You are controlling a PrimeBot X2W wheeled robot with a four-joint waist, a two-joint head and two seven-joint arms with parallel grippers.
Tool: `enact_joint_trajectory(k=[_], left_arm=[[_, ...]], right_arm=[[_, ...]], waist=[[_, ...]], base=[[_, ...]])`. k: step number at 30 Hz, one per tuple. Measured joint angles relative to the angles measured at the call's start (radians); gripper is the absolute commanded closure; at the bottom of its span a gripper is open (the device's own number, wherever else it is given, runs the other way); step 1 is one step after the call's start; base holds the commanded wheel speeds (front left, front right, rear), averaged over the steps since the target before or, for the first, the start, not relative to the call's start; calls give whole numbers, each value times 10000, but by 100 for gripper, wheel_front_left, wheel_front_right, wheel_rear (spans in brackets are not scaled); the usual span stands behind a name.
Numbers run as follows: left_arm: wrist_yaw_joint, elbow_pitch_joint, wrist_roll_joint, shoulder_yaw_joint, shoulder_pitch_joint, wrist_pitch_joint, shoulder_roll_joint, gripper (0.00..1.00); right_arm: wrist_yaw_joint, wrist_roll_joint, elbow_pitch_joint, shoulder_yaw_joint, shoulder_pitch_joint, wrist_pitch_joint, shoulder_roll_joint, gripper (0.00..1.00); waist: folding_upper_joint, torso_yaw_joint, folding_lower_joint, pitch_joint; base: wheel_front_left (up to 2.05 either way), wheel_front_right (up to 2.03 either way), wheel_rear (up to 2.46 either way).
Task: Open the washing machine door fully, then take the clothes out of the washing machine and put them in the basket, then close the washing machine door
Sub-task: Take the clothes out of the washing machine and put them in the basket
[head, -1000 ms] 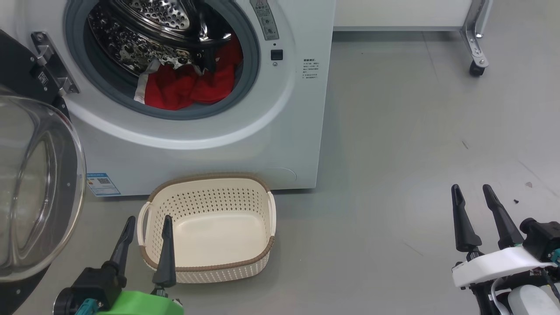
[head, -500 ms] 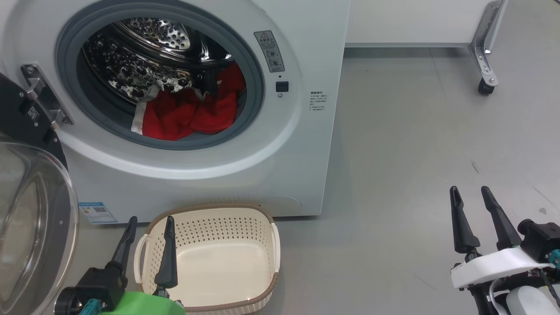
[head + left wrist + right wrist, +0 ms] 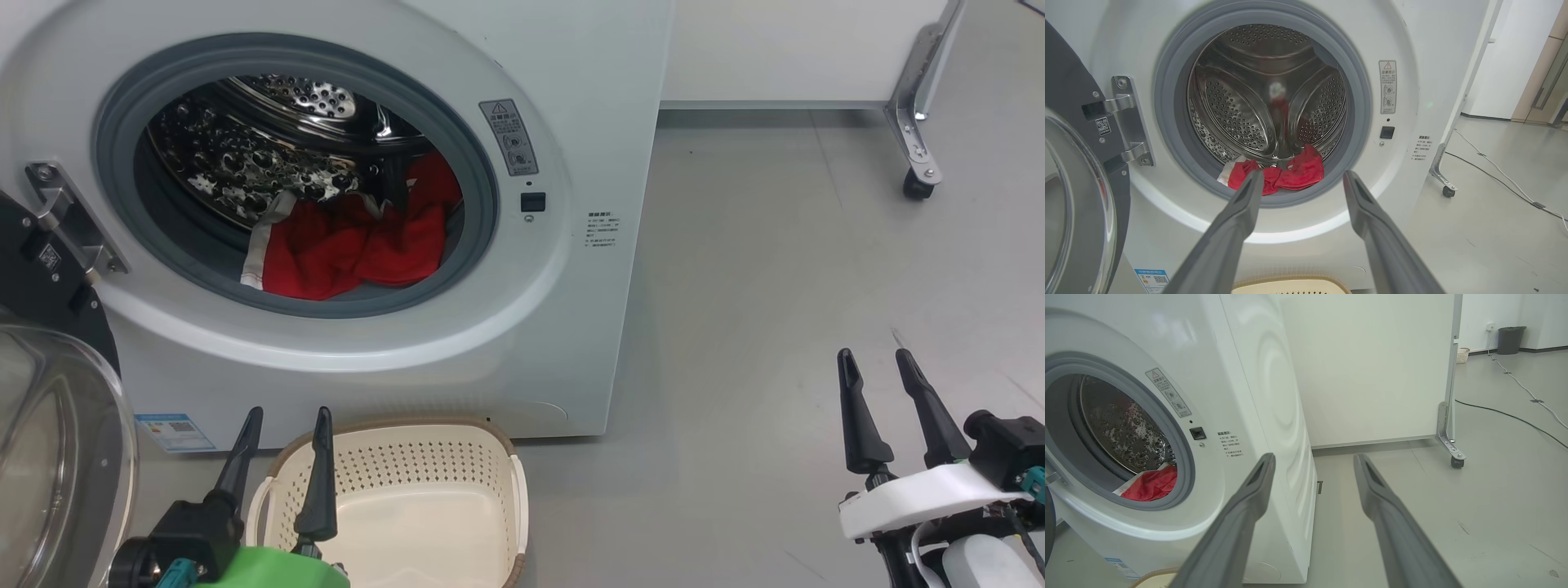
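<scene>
Light: bright, even, diffuse, with no hard shadows. A faint soft shadow lies on the floor point(image 3: 694, 327) beside the washing machine point(image 3: 571, 82), ahead and left of the right gripper point(image 3: 873, 355). Specular glare speckles the steel drum point(image 3: 245, 163) beyond the left gripper point(image 3: 290, 412). Pale reflections on the washing machine door point(image 3: 57, 457), to its left. Wrist views: own fingers point(image 3: 1237, 228) soft and out of focus close in; straight edges lean and bow toward the borders. Head view sharp.
</scene>
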Motion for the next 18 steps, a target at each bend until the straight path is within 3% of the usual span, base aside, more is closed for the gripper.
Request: enact_joint_trajectory(k=[18], left_arm=[[0, 29, 88, -109, 0, 2, 8, 0]], right_arm=[[77, -75, 35, 2, 1, 0, 27, 0]], waist=[[0, -21, 0, 0]], base=[[18, -18, 0]])
